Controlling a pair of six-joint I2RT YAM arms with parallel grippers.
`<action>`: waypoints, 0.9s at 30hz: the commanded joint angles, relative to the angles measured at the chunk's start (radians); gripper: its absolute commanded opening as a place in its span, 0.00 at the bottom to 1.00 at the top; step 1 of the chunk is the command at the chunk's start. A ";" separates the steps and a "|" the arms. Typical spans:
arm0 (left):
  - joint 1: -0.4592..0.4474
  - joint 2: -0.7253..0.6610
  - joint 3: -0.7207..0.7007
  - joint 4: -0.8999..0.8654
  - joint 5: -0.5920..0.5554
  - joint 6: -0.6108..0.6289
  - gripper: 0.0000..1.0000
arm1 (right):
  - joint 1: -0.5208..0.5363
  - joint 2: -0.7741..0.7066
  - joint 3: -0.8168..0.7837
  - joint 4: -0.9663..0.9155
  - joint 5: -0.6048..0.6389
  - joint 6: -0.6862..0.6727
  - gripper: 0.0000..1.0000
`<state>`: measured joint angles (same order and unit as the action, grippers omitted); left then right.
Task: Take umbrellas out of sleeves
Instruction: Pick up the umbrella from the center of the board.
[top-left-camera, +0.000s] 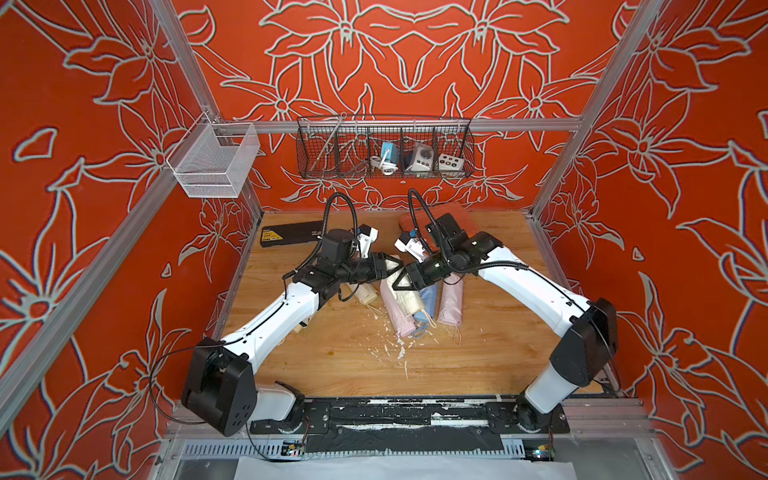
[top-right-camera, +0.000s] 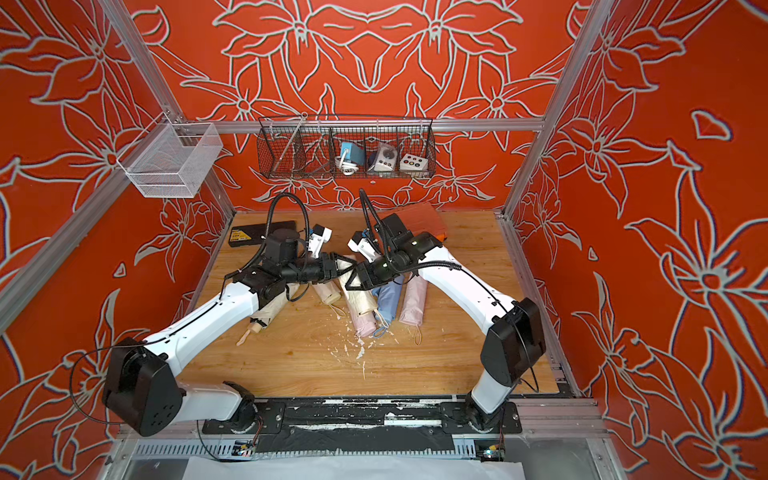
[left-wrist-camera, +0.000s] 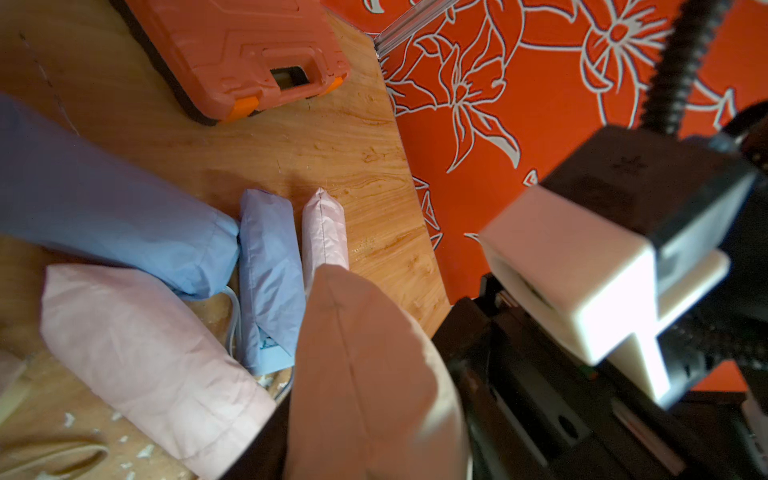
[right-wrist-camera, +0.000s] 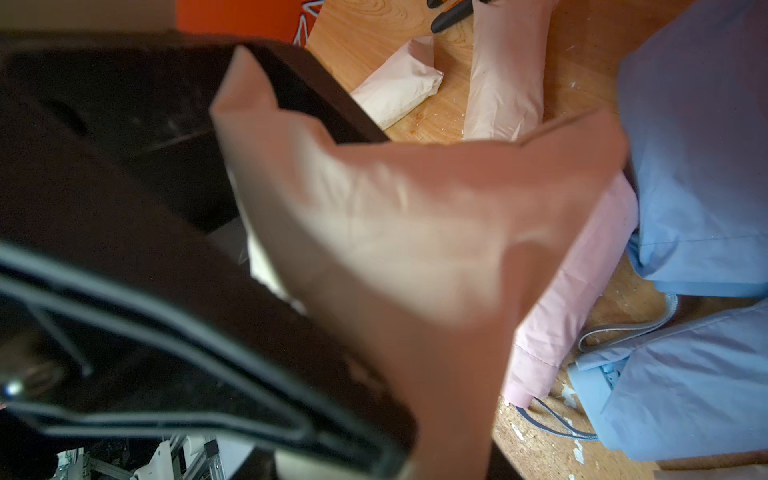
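Where the two arms meet above the middle of the wooden desk (top-left-camera: 332, 365), the right gripper (top-left-camera: 405, 280) is clamped on a cream fabric sleeve (right-wrist-camera: 415, 232), whose flat, seamed end is lifted clear of the desk. The left gripper (top-left-camera: 394, 268) faces it tip to tip. In the left wrist view the same fabric runs up from between its jaws, but whether they have closed on it cannot be told, nor whether an umbrella is inside.

Just below the grippers a row of rolls lies side by side:
- a short cream umbrella (top-left-camera: 365, 293)
- a long pale pink umbrella (top-left-camera: 397, 318) with the cream sleeve hanging above it
- a light blue umbrella (top-left-camera: 428, 299)
- a second pale pink umbrella (top-left-camera: 451, 305)

In a top view, an uncovered cream umbrella with a wooden handle (top-right-camera: 270, 309) lies partly under the left arm. An orange plastic case (left-wrist-camera: 232, 50) sits at the back of the desk, and a flat black box (top-left-camera: 291, 235) lies at the back left.
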<state>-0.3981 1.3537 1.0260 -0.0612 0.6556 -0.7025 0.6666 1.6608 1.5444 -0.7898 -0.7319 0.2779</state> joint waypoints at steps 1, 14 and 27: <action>0.000 0.020 -0.015 0.002 0.044 -0.002 0.38 | 0.006 0.000 0.059 0.015 -0.002 -0.034 0.46; 0.052 0.052 -0.042 0.073 0.097 -0.088 0.24 | -0.011 -0.050 0.060 -0.041 0.046 -0.047 0.85; 0.113 0.070 -0.174 0.548 0.129 -0.486 0.23 | -0.279 -0.424 -0.275 0.236 0.074 0.420 0.96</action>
<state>-0.2947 1.4254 0.8692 0.2363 0.7525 -1.0168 0.3882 1.2915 1.3254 -0.6060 -0.6907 0.5671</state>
